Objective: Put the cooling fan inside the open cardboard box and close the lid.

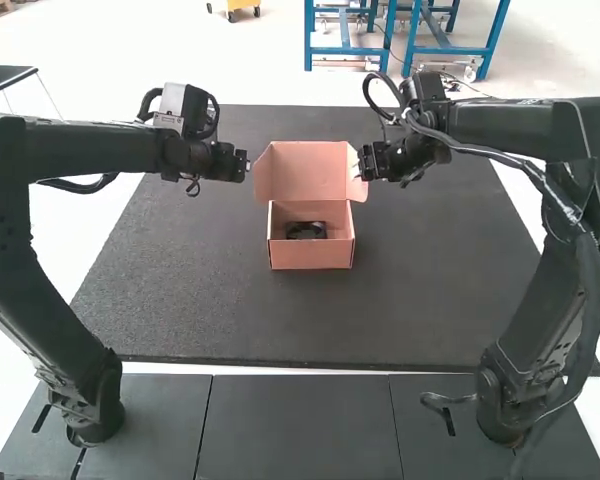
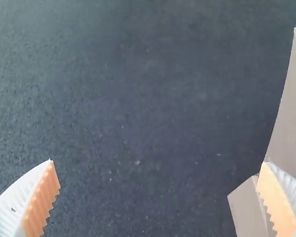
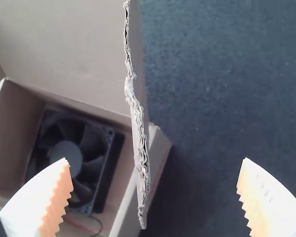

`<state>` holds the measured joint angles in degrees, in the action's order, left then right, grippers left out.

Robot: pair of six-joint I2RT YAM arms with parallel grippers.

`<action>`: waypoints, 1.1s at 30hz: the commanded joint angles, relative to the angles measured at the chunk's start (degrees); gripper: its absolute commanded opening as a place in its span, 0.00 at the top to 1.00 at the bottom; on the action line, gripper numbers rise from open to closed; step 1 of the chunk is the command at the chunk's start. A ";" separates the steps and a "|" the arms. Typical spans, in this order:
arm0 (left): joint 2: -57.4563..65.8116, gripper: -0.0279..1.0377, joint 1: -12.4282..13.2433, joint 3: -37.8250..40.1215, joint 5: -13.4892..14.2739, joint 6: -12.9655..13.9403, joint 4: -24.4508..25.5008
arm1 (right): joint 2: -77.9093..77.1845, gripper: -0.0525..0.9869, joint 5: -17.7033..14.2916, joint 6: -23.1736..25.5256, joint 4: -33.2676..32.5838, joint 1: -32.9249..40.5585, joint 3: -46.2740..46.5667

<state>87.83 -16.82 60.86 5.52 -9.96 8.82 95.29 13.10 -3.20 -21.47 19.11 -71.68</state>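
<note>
As things stand, the box sits open near the middle of the mat, with its lid standing upright along the far side. Down on the bottom of the box lies the fan, flat, with its dark blades facing up and cardboard walls close around it.

Both arms come in from either side at about the height of the lid, one gripper at each of its side edges. The left gripper hangs just beside the lid's left edge, above bare mat. Its white ribbed fingers are spread wide and hold nothing. One orange pad sits right up against a strip of cardboard, though I cannot tell whether it actually touches.

The right gripper is at the lid's right edge. Its fingers are also wide apart, and they straddle that ragged edge. One finger is on the inner side, over the open box and the fan, and the other is on the outer side, over the mat. Neither pad meets the cardboard, so this gripper has hold of nothing either.
</note>
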 commanded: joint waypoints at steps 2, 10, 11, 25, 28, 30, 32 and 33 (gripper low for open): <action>0.94 0.09 0.12 2.60 -3.50 -0.42 -0.38 | 0.43 0.22 0.70 0.74 0.29 -0.48 -2.24; 1.11 0.09 -0.06 2.77 -6.22 -0.42 0.06 | 0.60 0.26 1.05 0.74 0.20 -0.83 -2.68; 1.11 0.09 -0.06 2.77 -6.31 -0.42 0.15 | 0.69 0.26 1.05 0.74 0.20 -0.83 -2.68; 1.20 0.09 -2.78 2.95 -9.65 -0.68 -0.21 | 0.69 0.28 1.31 0.74 0.20 -0.74 -3.12; 1.29 0.09 -3.48 2.95 -9.83 -0.68 -0.38 | 0.69 0.29 1.31 0.74 0.20 -0.83 -3.29; 1.29 0.09 -3.66 3.12 -9.91 -0.77 -0.38 | 0.69 0.31 1.31 0.74 0.20 -0.83 -3.47; 1.38 0.09 -3.66 3.12 -9.91 -0.77 -0.38 | 0.78 0.35 1.31 0.74 0.20 -0.83 -3.47; 1.38 0.09 -3.66 3.21 -9.91 -0.85 -0.38 | 0.78 0.35 1.31 0.74 0.20 -0.83 -3.47</action>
<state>88.97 -20.01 61.78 -3.31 -10.26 8.95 95.31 13.72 -2.96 -21.52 19.05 -73.06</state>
